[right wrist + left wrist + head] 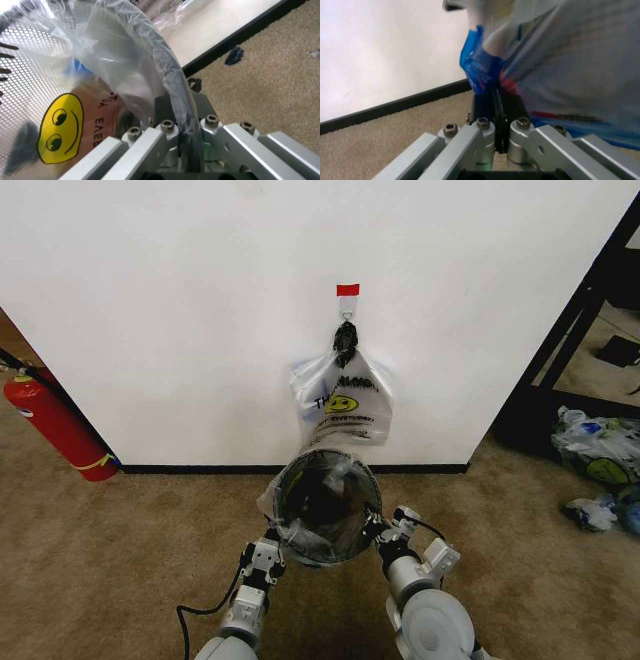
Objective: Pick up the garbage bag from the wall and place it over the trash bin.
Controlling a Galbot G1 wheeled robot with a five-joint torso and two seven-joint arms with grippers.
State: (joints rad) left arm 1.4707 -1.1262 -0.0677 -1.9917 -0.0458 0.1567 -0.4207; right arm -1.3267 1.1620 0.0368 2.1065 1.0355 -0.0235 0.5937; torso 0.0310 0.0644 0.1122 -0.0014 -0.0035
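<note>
White wall [180,310] across the back, bunch of bags [343,405] hanging on its hook [347,308]. Below, close to the skirting, the trash bin [327,505] stands mouth-up with the garbage bag [115,71] draped inside and over its rim. Left gripper [268,552] clenched on blue-patched film at the near-left rim; right gripper [388,530] clamped over film and rim, near-right. Both arms equally close, flanking it.

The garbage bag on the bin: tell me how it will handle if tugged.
The garbage bag is thin, crinkled film draped over the trash bin rim, so probably floppy and very light. It bunches where the right gripper pinches it, so it likely stretches or tears under hard pulling.
</note>
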